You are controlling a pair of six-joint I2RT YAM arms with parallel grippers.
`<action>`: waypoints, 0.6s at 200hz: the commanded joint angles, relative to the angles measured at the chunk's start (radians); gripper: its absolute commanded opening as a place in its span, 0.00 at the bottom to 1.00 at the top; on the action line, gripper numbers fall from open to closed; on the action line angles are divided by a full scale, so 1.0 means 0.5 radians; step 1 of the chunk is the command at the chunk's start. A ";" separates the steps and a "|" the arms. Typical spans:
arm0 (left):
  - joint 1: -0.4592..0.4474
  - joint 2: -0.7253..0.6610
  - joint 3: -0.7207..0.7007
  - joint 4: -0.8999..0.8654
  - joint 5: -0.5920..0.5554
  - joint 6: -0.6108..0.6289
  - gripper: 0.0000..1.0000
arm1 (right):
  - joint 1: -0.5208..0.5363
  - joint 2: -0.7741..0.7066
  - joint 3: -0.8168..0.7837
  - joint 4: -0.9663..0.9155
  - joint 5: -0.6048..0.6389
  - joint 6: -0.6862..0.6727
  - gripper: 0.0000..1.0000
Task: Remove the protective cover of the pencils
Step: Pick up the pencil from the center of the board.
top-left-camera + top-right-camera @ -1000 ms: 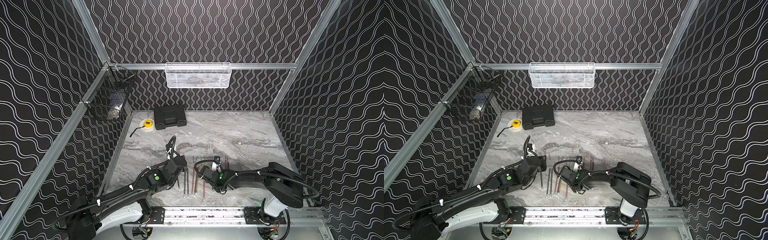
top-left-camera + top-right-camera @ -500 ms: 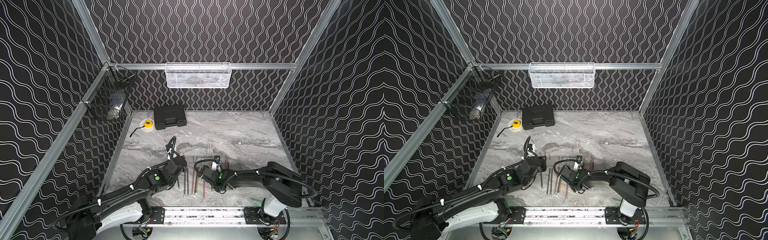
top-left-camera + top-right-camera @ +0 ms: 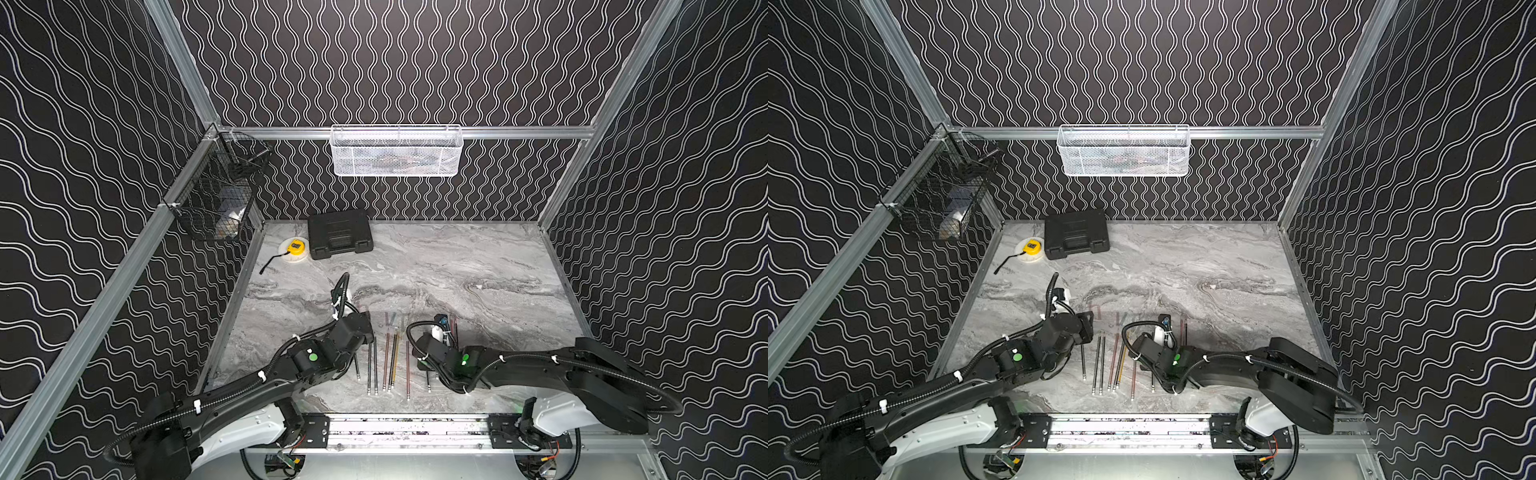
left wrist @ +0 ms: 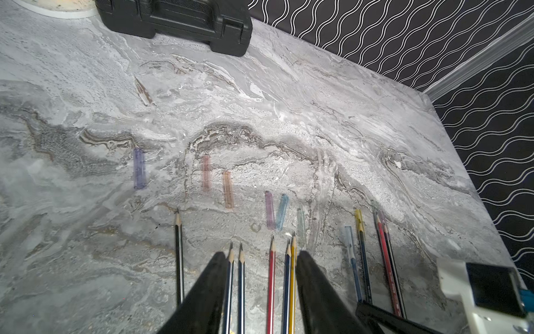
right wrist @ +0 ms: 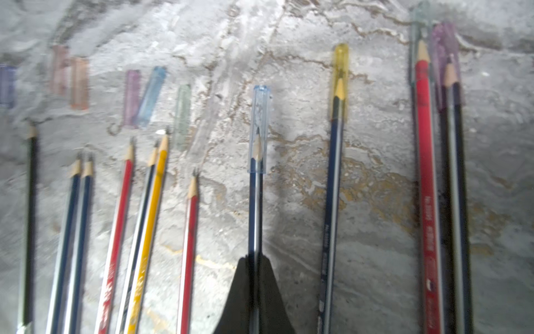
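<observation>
Right gripper point(image 5: 255, 261): your fingers are pressed together on the shaft of a dark blue pencil point(image 5: 255, 208), well behind its tip.
Blue cap point(image 5: 260, 115): clear and seated over that pencil's point.
Left gripper point(image 4: 261, 256): your fingers stand spread above the row, with bare-tipped pencils showing between them.
Pencils point(image 3: 386, 361): they lie side by side on the marble tabletop point(image 3: 478, 266), between your two arms.
Loose caps point(image 4: 228, 189): several tinted covers lie just beyond the bare tips.
Yellow cap point(image 5: 340, 72): on the next pencil over.

Right gripper point(image 5: 255, 261) has closed tight on the dark blue pencil point(image 5: 255, 208) with the clear blue cap point(image 5: 260, 115); a second ago jaws slightly apart.
</observation>
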 commanded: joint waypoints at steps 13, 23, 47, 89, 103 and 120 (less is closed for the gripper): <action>0.020 -0.010 -0.006 0.105 0.097 0.007 0.45 | 0.003 -0.208 -0.173 0.377 -0.155 -0.160 0.00; 0.028 -0.009 -0.002 0.122 0.157 0.015 0.44 | 0.003 -0.287 -0.247 0.496 -0.217 -0.201 0.00; 0.036 0.008 -0.026 0.283 0.360 0.051 0.47 | 0.004 -0.449 -0.362 0.671 -0.326 -0.266 0.00; 0.037 0.137 -0.029 0.560 0.719 0.084 0.58 | 0.006 -0.608 -0.470 0.833 -0.435 -0.336 0.00; 0.038 0.196 -0.021 0.628 0.805 0.068 0.59 | 0.006 -0.636 -0.492 0.866 -0.450 -0.341 0.00; 0.040 0.259 -0.021 0.713 0.887 0.060 0.61 | 0.006 -0.647 -0.499 0.877 -0.456 -0.348 0.00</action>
